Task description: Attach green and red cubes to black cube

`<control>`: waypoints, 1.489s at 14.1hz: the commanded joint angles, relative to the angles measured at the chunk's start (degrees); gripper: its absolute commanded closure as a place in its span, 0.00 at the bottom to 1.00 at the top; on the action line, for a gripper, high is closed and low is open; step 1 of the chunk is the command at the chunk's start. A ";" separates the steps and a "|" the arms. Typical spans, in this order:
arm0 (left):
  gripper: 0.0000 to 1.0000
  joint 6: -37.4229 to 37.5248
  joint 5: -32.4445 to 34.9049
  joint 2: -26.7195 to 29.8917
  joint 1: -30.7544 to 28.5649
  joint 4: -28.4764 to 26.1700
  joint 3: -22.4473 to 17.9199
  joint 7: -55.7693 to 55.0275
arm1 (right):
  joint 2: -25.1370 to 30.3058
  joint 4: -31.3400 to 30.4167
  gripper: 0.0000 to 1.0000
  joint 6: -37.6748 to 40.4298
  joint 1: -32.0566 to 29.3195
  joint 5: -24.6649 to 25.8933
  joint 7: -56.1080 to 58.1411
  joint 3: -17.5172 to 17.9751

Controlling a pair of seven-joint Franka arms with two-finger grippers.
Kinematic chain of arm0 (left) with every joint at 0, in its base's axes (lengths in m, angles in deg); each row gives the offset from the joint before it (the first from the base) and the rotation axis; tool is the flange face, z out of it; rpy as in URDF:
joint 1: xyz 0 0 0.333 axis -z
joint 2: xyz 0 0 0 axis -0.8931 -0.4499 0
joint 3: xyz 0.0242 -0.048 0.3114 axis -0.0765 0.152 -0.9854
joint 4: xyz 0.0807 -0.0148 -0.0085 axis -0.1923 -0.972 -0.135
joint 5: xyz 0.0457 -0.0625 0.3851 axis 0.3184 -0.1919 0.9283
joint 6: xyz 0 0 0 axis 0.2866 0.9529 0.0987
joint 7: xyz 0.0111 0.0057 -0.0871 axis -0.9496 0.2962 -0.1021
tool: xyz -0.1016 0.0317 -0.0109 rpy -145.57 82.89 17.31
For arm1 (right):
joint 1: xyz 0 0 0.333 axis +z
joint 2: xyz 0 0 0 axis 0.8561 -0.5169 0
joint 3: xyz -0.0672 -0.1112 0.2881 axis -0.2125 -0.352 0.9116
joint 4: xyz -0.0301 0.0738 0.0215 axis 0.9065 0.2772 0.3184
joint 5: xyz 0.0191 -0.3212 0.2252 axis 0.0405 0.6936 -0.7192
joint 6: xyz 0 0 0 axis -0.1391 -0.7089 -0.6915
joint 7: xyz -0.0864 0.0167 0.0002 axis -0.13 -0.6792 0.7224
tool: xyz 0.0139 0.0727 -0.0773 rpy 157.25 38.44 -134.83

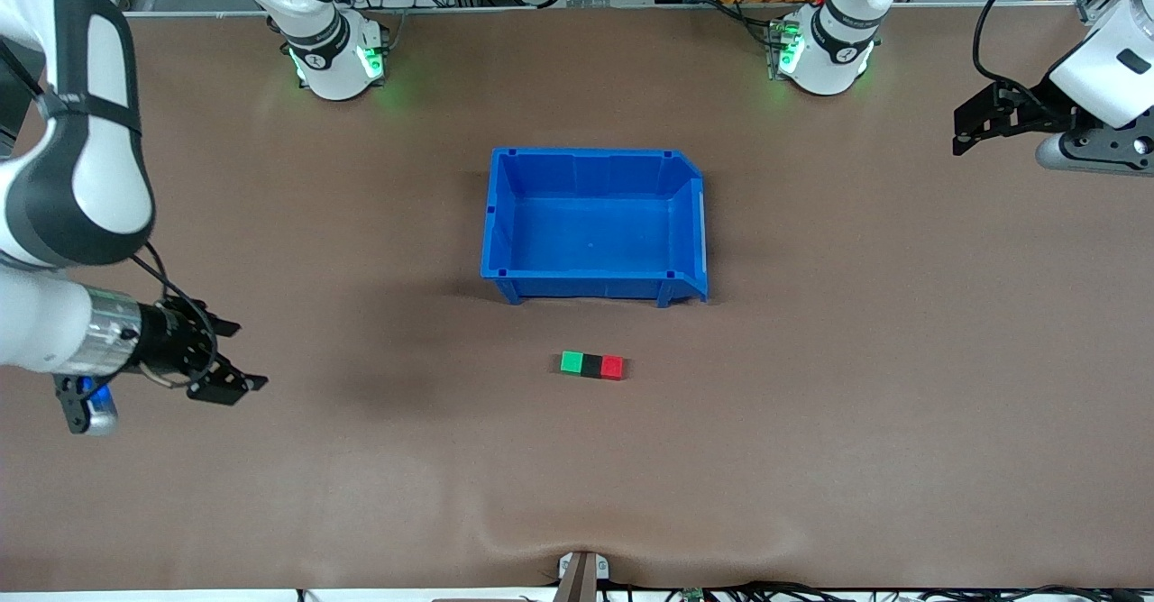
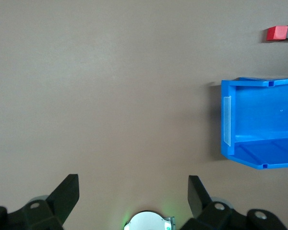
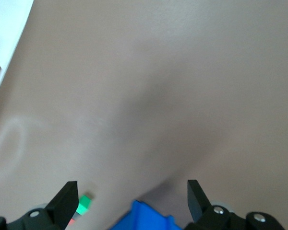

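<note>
Desk (image 1: 902, 404): a flat brown matte sheet with a slight ripple at the edge nearest the front camera; it carries everything and runs out of frame at both ends.
Right arm: it comes from its base at the top of the front view and bends low over its own end of the desk, forearm roughly level; much of the arm is cut off by the frame.
Left arm: held high over its end of the desk, wrist pointing almost straight down; only the wrist and hand show.
Blue bin (image 1: 595, 223): a rigid plastic tray, open-topped, with one cut-down wall facing the left arm's end; it sits mid-desk, well apart from both hands.
Right hand (image 1: 231, 357): black fingers spread apart, holding nothing, over bare desk; the row of cubes is well off toward the desk's middle.
Left hand (image 1: 972, 128): fingers apart and empty in its wrist view, over bare desk well away from the bin.
Green cube (image 1: 572, 362): touching the black cube on the side toward the right arm.
Black cube (image 1: 590, 365): matte, middle of the row, nearer the front camera than the bin; barely visible at the frame edge in the left wrist view.
Red cube (image 1: 613, 367): touching the black cube on the side toward the left arm.
</note>
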 commanded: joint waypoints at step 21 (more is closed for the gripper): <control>0.00 2.97 0.30 0.18 -0.32 0.84 -0.14 -0.14 | 30.63 -18.28 0.00 15.25 -1.13 13.43 36.08 1.32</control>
